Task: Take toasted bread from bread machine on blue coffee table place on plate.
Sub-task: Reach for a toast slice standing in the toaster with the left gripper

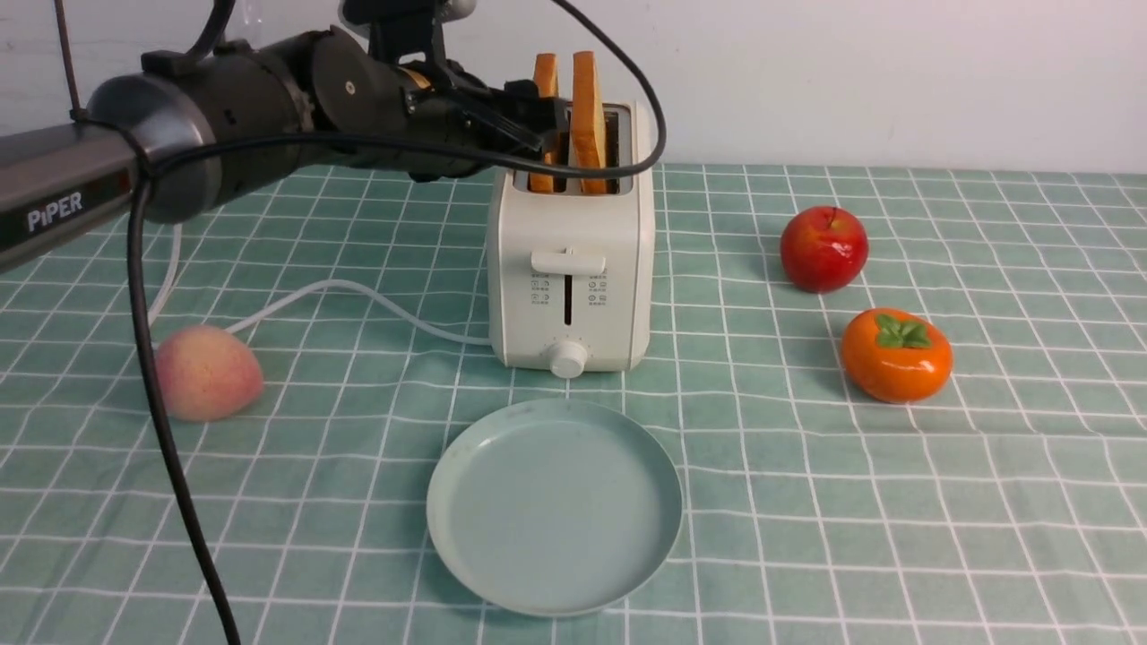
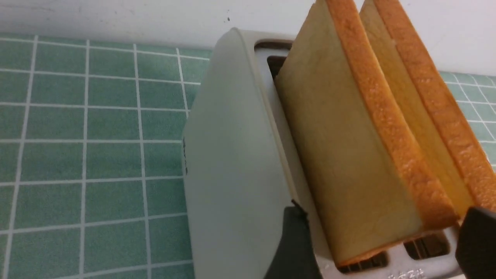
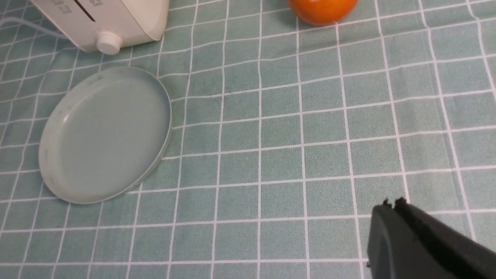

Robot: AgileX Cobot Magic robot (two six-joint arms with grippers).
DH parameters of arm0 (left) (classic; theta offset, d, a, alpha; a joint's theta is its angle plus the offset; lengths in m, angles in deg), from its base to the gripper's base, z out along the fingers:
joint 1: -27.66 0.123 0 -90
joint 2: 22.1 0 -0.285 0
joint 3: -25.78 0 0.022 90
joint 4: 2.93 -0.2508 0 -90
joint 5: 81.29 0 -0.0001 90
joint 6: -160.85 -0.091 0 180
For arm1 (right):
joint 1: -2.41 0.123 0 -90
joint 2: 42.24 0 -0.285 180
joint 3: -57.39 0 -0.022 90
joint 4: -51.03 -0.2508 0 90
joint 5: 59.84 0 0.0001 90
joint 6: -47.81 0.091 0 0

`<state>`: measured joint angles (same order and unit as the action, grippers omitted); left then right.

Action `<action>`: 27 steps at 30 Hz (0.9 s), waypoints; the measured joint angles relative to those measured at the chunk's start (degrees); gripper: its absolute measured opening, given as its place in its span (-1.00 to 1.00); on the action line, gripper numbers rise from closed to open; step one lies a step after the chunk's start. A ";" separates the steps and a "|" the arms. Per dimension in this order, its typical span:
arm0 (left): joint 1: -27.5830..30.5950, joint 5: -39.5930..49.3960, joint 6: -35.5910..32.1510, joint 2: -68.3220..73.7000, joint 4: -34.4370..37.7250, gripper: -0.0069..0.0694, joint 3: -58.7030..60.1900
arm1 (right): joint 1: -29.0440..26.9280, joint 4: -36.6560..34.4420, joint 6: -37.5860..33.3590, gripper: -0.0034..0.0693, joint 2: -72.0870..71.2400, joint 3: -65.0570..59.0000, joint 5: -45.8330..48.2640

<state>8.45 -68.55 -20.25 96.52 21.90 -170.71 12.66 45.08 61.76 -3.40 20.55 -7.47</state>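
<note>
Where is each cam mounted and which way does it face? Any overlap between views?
Front: on the robot's side between its arms, facing forward over the blue coffee table at the bread machine and plate; left arm shows, left gripper at the toasted bread.
Left wrist: on that arm's wrist, close on the toasted bread in its slots; two dark fingertips show, apart.
Right wrist: on that arm's wrist, looking down at table and plate; shut right gripper shows.
Shared: front and right wrist both see the plate and knob.

The toaster is showing smooth cream plastic, the plate is looking matt, the toast is showing grainy crust, the counter is wearing matt cloth, and the apple is gleaming.
</note>
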 joint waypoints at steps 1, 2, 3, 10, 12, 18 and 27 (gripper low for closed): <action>0.00 -1.03 0.00 0.21 0.05 0.53 0.00 | 0.00 0.00 -0.05 -0.91 0.00 0.00 0.00; 0.00 -1.82 0.00 0.44 0.05 0.53 0.00 | 0.00 0.00 -0.12 -0.91 0.00 0.00 0.00; 0.00 -1.97 0.00 0.51 0.05 0.53 0.00 | 0.00 0.00 -0.12 -0.91 0.00 0.00 0.00; 0.00 -4.64 0.00 3.49 0.70 0.52 -1.40 | 0.00 0.00 -0.17 -0.91 0.00 0.00 -0.07; 0.00 -4.64 0.00 3.75 0.70 0.48 -1.81 | 0.00 0.00 -0.17 -0.91 0.00 0.00 -0.07; 0.00 -3.60 0.00 4.37 0.83 -0.51 -4.03 | 0.00 0.00 -0.19 -0.90 0.00 0.00 -0.19; -0.05 2.66 -0.05 -6.69 -1.81 -0.68 -4.85 | 0.00 0.00 -0.35 -0.88 0.00 0.00 -0.08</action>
<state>8.40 -65.90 -20.30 89.83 20.09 -175.55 12.66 45.08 61.41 -3.40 20.55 -7.55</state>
